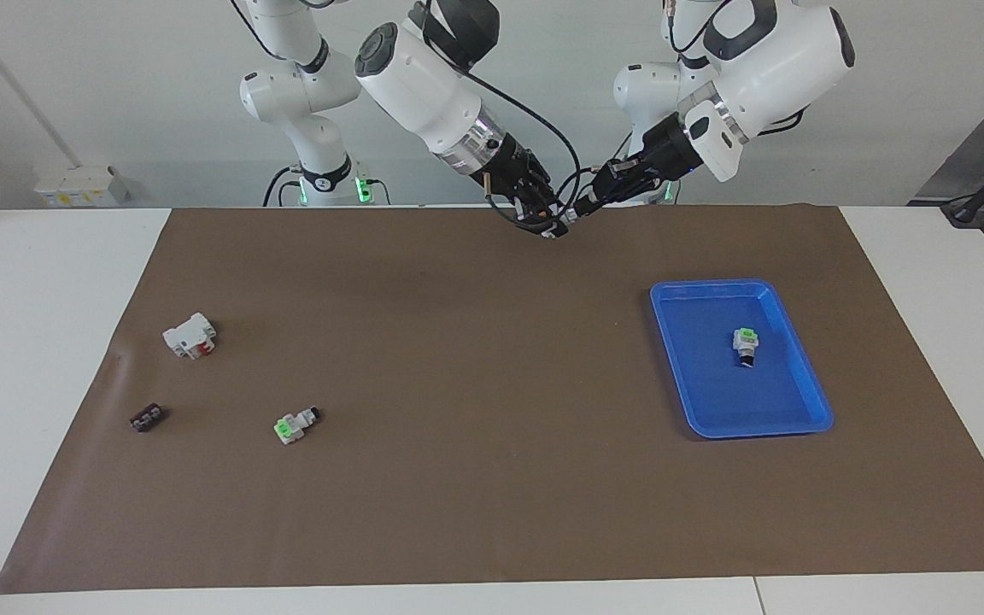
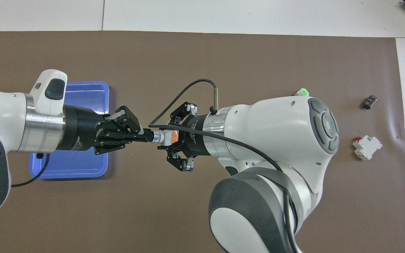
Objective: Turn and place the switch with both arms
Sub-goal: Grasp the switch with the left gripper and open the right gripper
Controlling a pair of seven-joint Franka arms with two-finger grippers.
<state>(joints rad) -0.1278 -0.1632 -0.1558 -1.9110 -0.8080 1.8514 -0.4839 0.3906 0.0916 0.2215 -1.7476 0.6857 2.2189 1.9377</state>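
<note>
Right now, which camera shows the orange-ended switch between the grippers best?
The overhead view: the switch shows its orange end and metal collar, held up between the left gripper and right gripper. In the facing view it is a tiny speck among the fingers.

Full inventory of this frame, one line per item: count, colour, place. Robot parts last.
Brown paper mat: 1, covers most of the white table.
Blue plastic tray: 1, on the mat, toward the left arm's end.
Green-ended small switch in the tray: 1, white body, black tip.
Green-ended small switch on the mat: 1, toward the right arm's end.
White block with red: 1, nearer the robots than that switch.
Small dark component: 1, beside the mat's edge.
Orange-ended white switch: 1, in the air between both end effectors.
Left end effector: 1, black, shut on the switch's black tip.
Right end effector: 1, black, shut on the orange end.
</note>
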